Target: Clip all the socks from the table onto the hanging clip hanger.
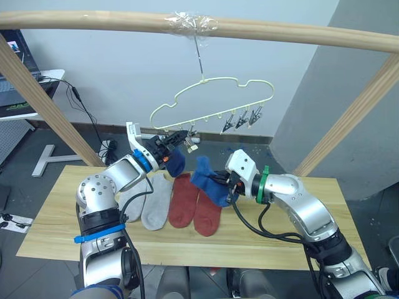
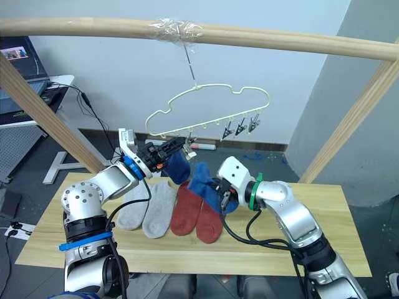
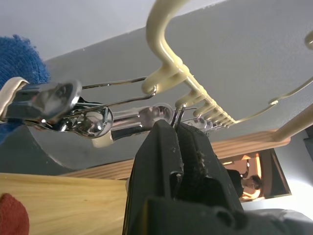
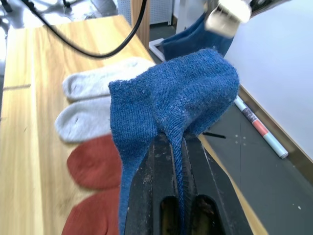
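You are working at the clip hanger (image 1: 215,103), which is hanging by its hook from the wooden pole (image 1: 280,31) above the counter's (image 1: 56,224) far edge. Your left gripper (image 3: 177,128) is raised to the hanger's row of clips (image 1: 240,119), and the left wrist view is showing its fingers (image 3: 161,161) pressed together on the wire handles of one silver clip (image 3: 146,113). That pinch is probably there to spring the clip's mouth open for a sock. One blue sock (image 1: 176,163) is already dangling just beside that gripper, near the left end of the row; a neighbouring clip (image 3: 44,100) seems to be gripping it, though you cannot tell this for certain.

Your right gripper (image 4: 177,147) is carrying the second blue sock (image 4: 171,103). Its fingers are closed on a fold of the fabric, with the sock's body bunching up over the tips and a tail trailing down. It is being held above the counter's far edge, lower than the clips and apart from them, so the next move calls for lifting the fabric edge up into the opened clip.

The two light grey socks (image 1: 146,199) and the two rust red socks (image 1: 194,208) are lying flat side by side on the counter's middle, toes toward the near edge, waiting their turn.

No brand, label or readable writing is showing on the socks, hanger or counter. A long red-and-white tube is lying on the floor beyond the counter, but its print is too small to read.
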